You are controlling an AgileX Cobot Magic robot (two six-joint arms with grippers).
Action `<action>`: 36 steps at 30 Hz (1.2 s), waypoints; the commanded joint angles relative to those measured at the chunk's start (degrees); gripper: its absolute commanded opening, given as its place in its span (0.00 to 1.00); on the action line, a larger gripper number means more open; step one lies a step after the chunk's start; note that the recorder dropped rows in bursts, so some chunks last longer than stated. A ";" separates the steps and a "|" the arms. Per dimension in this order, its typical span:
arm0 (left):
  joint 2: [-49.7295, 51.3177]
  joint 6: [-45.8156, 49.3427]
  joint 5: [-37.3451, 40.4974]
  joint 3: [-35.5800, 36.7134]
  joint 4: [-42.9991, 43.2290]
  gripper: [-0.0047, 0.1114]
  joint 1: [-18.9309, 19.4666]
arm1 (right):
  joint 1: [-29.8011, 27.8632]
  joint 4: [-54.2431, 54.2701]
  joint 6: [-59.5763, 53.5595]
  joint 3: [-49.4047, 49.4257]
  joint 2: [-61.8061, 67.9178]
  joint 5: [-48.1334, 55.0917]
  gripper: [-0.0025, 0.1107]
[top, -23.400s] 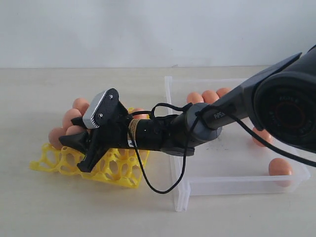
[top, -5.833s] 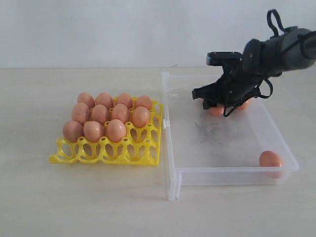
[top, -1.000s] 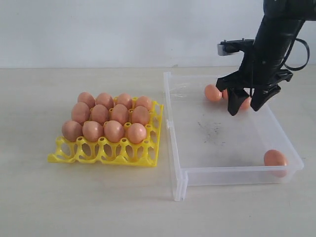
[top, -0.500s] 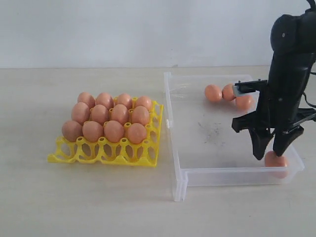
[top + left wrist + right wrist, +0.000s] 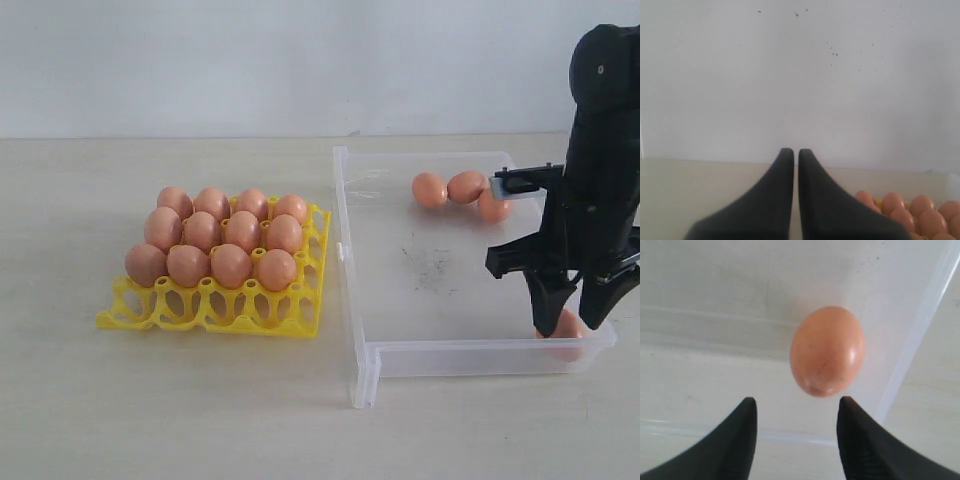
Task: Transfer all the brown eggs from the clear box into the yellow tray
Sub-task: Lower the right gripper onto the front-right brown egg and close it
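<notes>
The yellow tray (image 5: 212, 308) on the left holds several brown eggs (image 5: 231, 265) in its back three rows. The clear box (image 5: 460, 356) on the right has three brown eggs (image 5: 466, 187) by its far wall. One more egg (image 5: 568, 325) lies in the near right corner. My right gripper (image 5: 572, 322) points down over that egg, open, a finger on either side. In the right wrist view the egg (image 5: 827, 351) lies just past the right gripper (image 5: 797, 401), untouched. My left gripper (image 5: 795, 151) is shut and empty, away from the box, with tray eggs (image 5: 900, 212) beside it.
The tray's front row of cups (image 5: 160, 310) stands without eggs. The box's bottom (image 5: 430, 265) is scuffed in the middle. A pale wall (image 5: 300, 60) closes off the back of the table.
My right gripper has moved from the three far eggs to the box's near right corner and come down around the lone egg, its jaws a little narrower.
</notes>
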 commanded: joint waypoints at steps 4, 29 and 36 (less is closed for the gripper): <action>-0.07 0.20 -0.32 -0.15 -0.27 0.07 -0.22 | -0.02 -7.81 4.40 1.71 -0.54 -3.33 0.40; -0.07 0.20 -0.32 -0.15 -0.27 0.07 -0.22 | -0.02 -4.19 2.07 1.71 4.89 -8.59 0.37; -0.07 0.20 -0.32 -0.15 -0.27 0.07 -0.22 | -0.02 -4.19 0.51 1.71 4.89 -7.62 0.07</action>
